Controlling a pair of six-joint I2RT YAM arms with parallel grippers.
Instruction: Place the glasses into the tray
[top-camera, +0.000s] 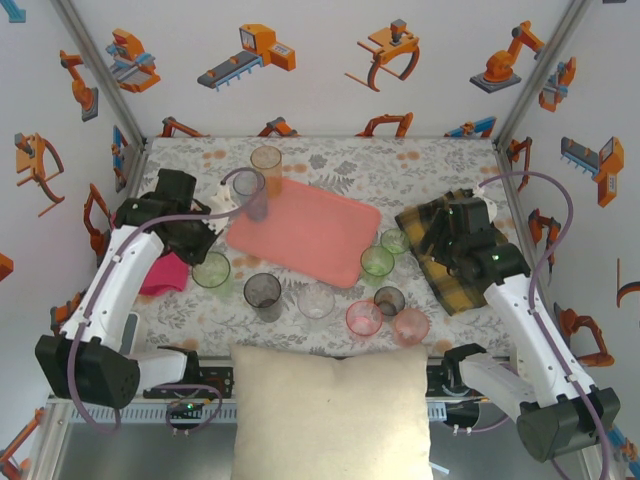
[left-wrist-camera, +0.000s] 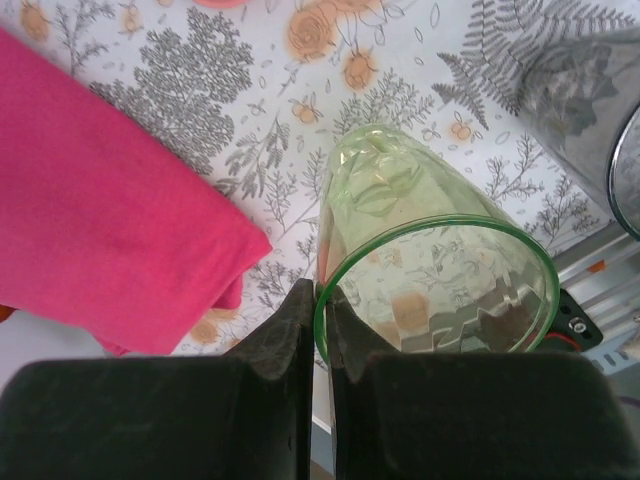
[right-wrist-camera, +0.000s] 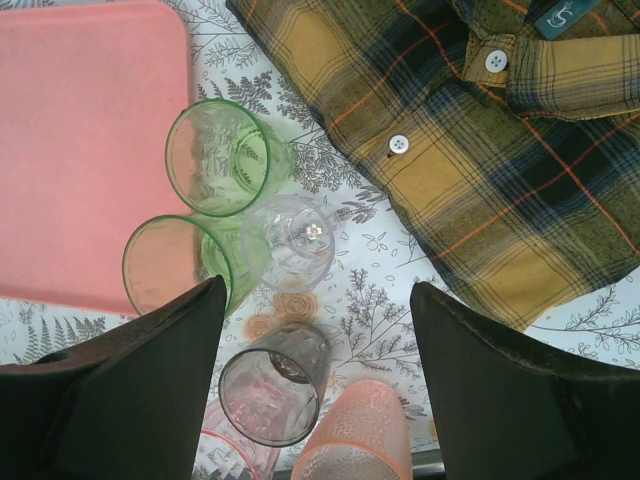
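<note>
Salmon-pink and low-rimmed, the tray lies at the centre of the bench, skewed to the bench edges. Its surface is open.

Left hand: clenched, with the wall of a green glass pinched at the rim between its fingers. This glass is off the tray's near-left corner, just beside a magenta cloth that lies at the left bench edge. Whether its base rests on the bench cannot be told.

Right hand: released, fingers partly open, holding nothing. It hangs over a plaid cloth spread toward the right bench edge. Near it are:
- a second green glass and a third green glass, both just beside the tray rim;
- a clear glass, touching or nearly touching the third;
- a grey glass and a pink glass, nearer the near edge.

An amber glass and a bluish glass stand at the tray's far-left corner. A smoky glass and another clear tumbler stand along the tray's near side.

A pillow occupies the middle of the near bench edge. Open bench runs between the tray's far side and the far bench edge.
</note>
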